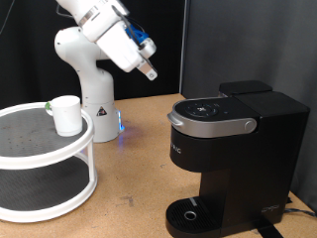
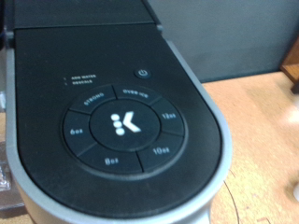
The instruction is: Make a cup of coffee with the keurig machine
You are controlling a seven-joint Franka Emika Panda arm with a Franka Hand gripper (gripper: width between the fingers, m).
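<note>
Gripper [image 1: 149, 71]: hanging in the air above the table [image 1: 139, 169], up and to the exterior view's left of the coffee machine [image 1: 233, 149]; whether its fingers are open or closed cannot be told, and nothing is showing between them. Coffee machine: standing at the exterior view's right with lid down; its round button panel [image 2: 123, 123] is filling the wrist view. Cup [image 1: 66, 115]: sitting upright on the top tier of the white two-tier shelf [image 1: 45, 159] at the exterior view's left, well apart from the machine.
</note>
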